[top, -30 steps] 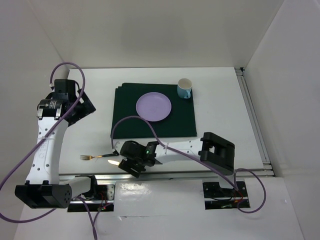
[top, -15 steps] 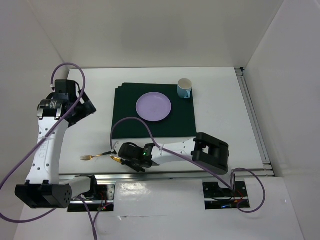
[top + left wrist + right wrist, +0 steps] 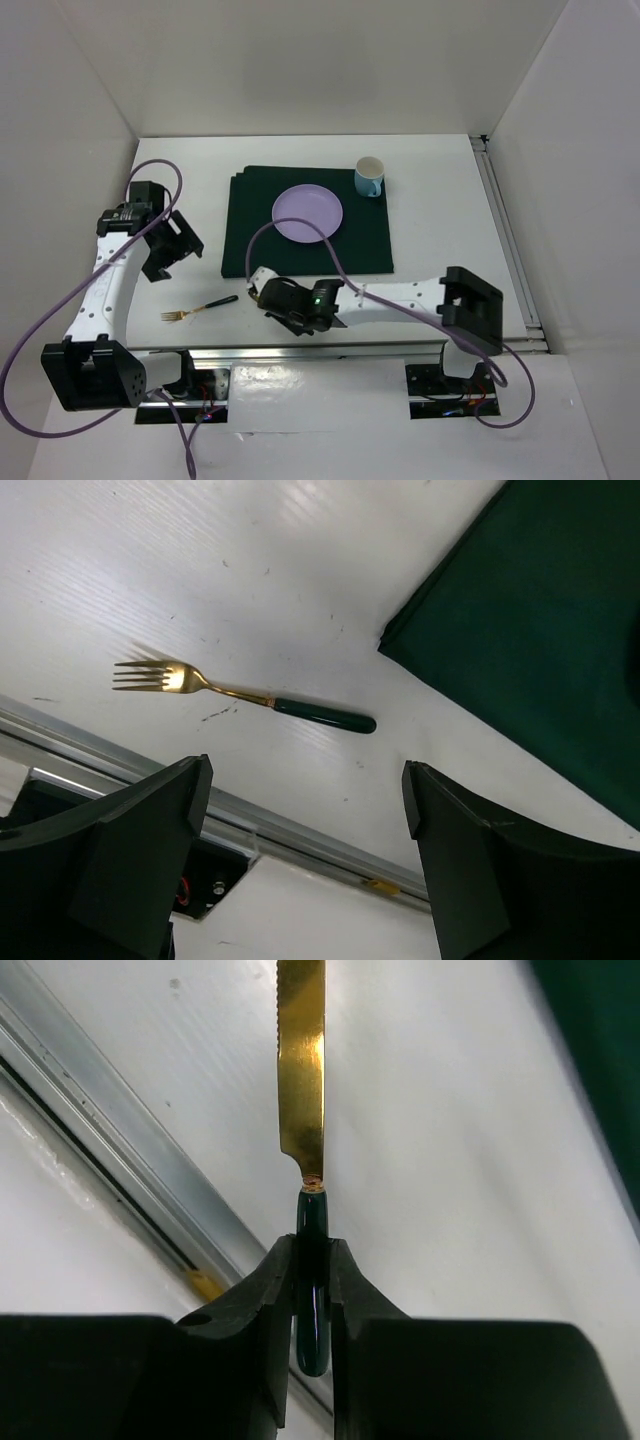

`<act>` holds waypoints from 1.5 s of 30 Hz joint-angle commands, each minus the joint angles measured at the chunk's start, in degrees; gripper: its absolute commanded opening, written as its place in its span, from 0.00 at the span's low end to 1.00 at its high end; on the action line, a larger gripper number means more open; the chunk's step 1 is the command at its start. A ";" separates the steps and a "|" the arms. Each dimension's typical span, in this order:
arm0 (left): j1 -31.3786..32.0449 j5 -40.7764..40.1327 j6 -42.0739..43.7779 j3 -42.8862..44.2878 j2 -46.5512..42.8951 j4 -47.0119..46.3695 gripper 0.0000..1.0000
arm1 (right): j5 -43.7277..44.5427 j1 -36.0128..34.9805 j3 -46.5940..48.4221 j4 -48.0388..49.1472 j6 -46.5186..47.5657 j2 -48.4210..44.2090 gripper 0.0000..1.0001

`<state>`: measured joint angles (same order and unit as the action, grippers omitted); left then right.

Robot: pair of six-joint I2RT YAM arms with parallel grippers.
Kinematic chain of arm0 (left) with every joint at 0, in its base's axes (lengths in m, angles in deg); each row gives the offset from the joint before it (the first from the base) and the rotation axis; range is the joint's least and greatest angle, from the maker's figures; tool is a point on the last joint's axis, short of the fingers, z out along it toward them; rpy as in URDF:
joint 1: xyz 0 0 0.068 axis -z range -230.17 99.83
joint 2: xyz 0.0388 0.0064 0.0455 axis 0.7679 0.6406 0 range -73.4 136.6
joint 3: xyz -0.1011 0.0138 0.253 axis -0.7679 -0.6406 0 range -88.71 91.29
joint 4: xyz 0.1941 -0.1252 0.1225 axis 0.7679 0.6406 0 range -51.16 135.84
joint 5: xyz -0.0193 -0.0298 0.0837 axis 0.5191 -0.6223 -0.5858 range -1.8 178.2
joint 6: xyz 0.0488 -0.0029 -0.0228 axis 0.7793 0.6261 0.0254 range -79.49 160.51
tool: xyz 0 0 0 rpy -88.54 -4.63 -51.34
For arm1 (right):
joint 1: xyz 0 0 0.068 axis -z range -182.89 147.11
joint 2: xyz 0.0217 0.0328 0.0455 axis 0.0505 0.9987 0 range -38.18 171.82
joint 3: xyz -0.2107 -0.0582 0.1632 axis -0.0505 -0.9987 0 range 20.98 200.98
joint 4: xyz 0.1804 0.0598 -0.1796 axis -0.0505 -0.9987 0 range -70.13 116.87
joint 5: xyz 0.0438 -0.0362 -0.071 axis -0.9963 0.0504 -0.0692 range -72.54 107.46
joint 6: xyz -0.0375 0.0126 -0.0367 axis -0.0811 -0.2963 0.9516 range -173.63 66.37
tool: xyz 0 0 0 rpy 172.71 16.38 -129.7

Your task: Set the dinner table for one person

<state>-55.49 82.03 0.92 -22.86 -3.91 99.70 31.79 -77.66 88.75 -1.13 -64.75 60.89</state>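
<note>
Right arm: lies low across the bottom of the top view, reaching from its base at lower right to a wrist just below the mat's lower left corner.
Right claw (image 3: 312, 1260): almost closed, pinching the dark green handle of a knife (image 3: 302, 1070). The gold blade points to the top of the wrist view, over the white surface.
Left arm: climbs the left side of the top view from its base at lower left, with the wrist bent toward the centre.
Left claw (image 3: 305, 780): spread wide, holding nothing.
Fork (image 3: 240, 695): gold tines and a dark green handle, lying flat on the table, tines toward the left of the left wrist view. There it shows above the gap between the claw's two fingers.
Dinner table (image 3: 440, 220): a large, plain white, flat rectangle filling the middle of the top view, with a metal rail (image 3: 510, 240) along its right edge.
Mat (image 3: 360, 250): dark green, upper centre of the table.
Plate (image 3: 308, 214): lilac, on the mat.
Cup (image 3: 370, 177): pale blue, at the mat's upper right corner.
</note>
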 commanded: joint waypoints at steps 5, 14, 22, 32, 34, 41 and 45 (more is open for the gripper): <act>-0.21 -1.03 -4.62 -1.24 -0.68 -0.57 0.95 | 7.12 11.89 0.43 -15.92 -18.56 -11.96 0.00; -0.21 0.29 -6.37 -2.65 -2.35 -1.62 1.00 | -7.64 36.61 -8.26 -9.00 -27.73 -19.70 0.00; 0.39 7.49 -9.44 -11.95 -4.02 -5.83 1.00 | -5.01 44.17 -1.33 -4.77 -22.20 -8.73 0.00; 4.25 7.05 -21.90 -15.66 -0.42 -3.82 0.97 | -4.92 48.31 3.51 1.12 -20.79 3.23 0.34; 5.49 7.05 -24.73 -13.38 2.29 -1.46 0.97 | -5.53 48.31 4.91 1.12 -20.09 3.77 0.59; 9.80 2.23 -36.68 -6.26 10.66 4.27 0.90 | -7.20 48.31 6.06 1.12 -17.19 2.10 0.75; 10.51 3.71 -43.71 -10.28 11.89 1.12 0.88 | -7.82 48.31 6.06 0.59 -15.08 0.26 0.76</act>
<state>-45.32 86.03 -34.76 -31.19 7.33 100.31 24.60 -29.26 92.48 -2.07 -82.21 64.89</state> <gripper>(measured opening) 0.881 0.750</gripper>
